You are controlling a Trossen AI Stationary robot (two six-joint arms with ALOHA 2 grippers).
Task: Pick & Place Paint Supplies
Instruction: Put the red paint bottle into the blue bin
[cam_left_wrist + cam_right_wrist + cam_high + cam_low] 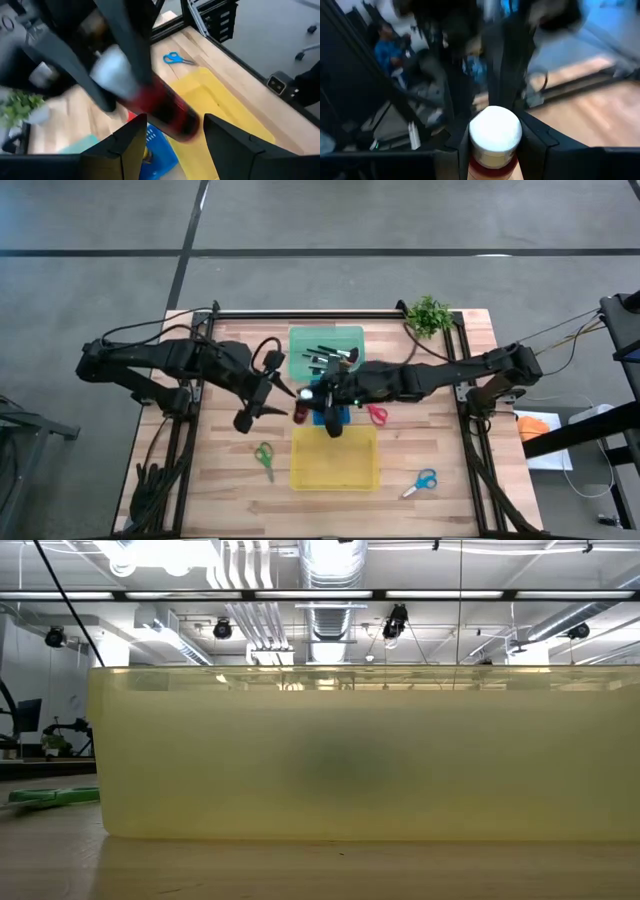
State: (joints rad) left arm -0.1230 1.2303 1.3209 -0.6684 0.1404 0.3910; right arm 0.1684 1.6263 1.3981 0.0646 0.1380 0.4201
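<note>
Gleaming white-capped red paint bottle (495,137)

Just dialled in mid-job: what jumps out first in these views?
At the table's middle, the right gripper holds a white-capped red paint bottle by the blue tray, with the open left gripper facing it. Scissors lie loose around the yellow tray; brushes fill the green tray.

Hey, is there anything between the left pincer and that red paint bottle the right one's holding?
Nothing visible. The right pincer clamps the red paint bottle near its white cap, and the bottle's red end sits just beyond the open fingertips of the left pincer, with no object between.
</note>
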